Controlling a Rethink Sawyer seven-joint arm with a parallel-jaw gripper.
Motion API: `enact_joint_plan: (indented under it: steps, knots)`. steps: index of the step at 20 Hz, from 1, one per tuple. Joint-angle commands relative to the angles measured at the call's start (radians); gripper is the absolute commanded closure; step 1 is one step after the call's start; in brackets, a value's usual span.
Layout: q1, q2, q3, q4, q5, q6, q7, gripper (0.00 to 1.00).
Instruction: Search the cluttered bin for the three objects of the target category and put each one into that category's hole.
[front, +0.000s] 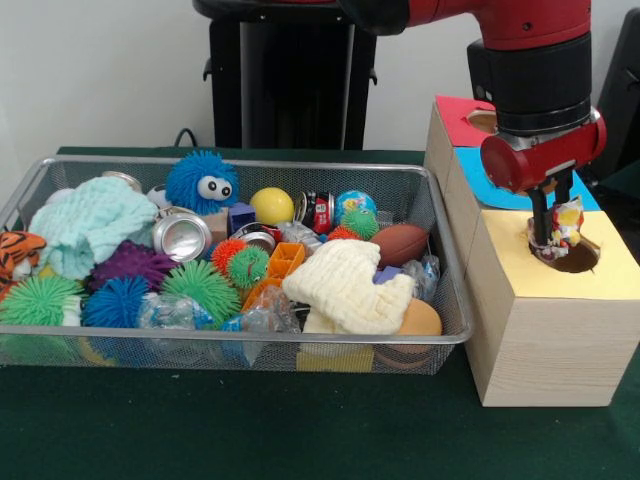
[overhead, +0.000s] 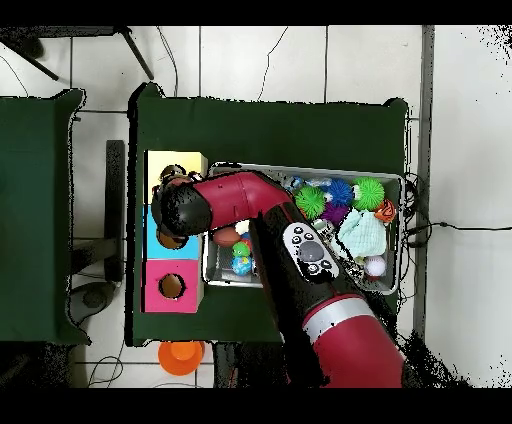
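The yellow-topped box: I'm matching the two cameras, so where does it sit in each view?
Front view: yellow-topped box at the right, nearest the camera, the gripper at its hole.
Overhead view: it is at upper left, topmost of three boxes.
Shared landmark: the bin beside it.

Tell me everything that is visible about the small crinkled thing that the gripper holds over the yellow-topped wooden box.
The small crinkled wrapper-like item looks like shiny foil or plastic, mostly white and silver with red and yellow marks. It hangs roughly upright beside the dark fingers of the gripper, which appear shut on it. It sits directly above the round hole in the yellow card that tops the pale wooden box, with its lower end at the hole's rim. What it is exactly I cannot tell.
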Motion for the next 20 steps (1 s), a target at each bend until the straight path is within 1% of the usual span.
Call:
enact_joint_plan:
  steps: [1, 7, 10, 11, 20]
  knots:
    - [-0.016, 0.070, 0.042, 0.076, 0.034, 0.003, 0.086, 1.00]
    - [-0.002, 0.066, 0.029, 0.066, 0.030, 0.000, 0.088, 1.00]
    - [-0.004, 0.070, 0.035, 0.066, 0.025, -0.027, 0.089, 1.00]
    - [-0.005, 0.071, 0.037, 0.067, 0.027, -0.030, 0.086, 0.00]
    - [-0.009, 0.078, 0.043, 0.069, 0.018, -0.062, 0.087, 0.00]
